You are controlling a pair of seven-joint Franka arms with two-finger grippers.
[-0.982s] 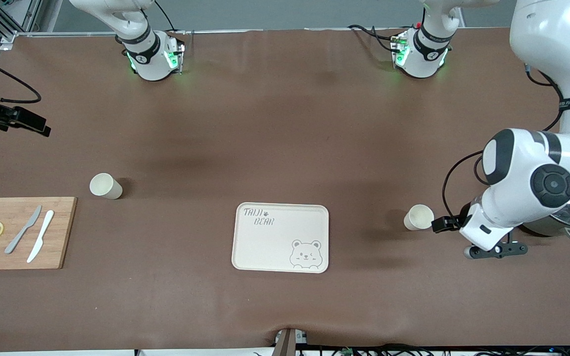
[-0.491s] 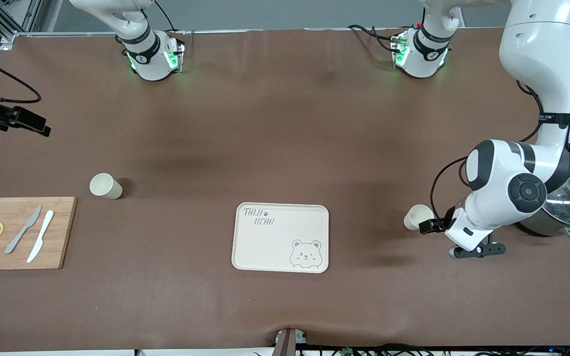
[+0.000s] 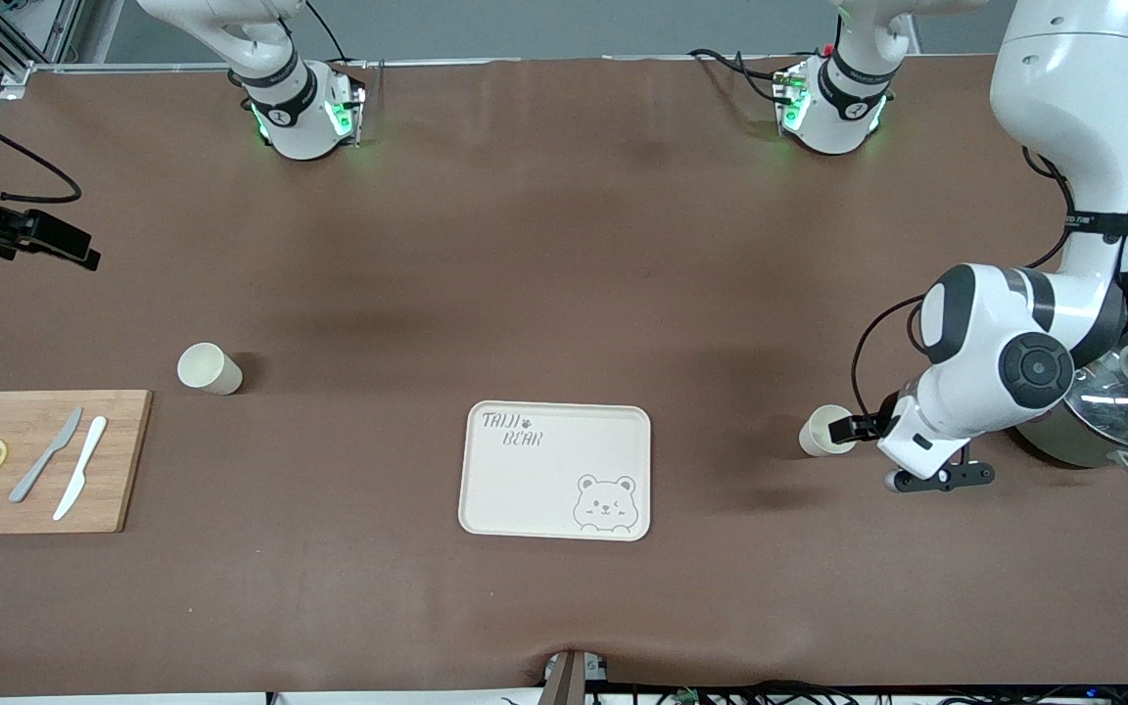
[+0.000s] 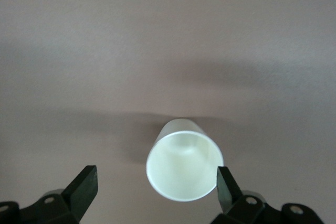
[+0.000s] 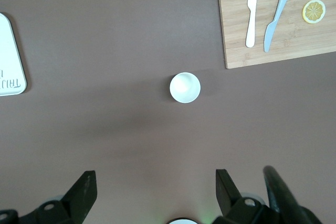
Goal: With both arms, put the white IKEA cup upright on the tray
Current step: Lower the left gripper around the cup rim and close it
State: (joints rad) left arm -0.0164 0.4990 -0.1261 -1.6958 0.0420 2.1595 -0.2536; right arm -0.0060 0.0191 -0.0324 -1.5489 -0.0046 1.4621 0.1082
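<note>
Where "TAIJI BEAR" marks the tray [image 3: 525, 490], left end effector [image 4: 156, 187] open, cup [image 3: 823, 431] beside.

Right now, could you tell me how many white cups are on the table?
2. One cup stands beside the cutting board, toward the right arm's end; the other cup stands between the tray and the pot, at the open left gripper.

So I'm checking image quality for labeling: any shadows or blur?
Front view: sharp, with soft shadows on the table and beside each cup. Left wrist view: the cup's rim is sharp, the left gripper fingers slightly soft. Right wrist view: evenly lit.
</note>
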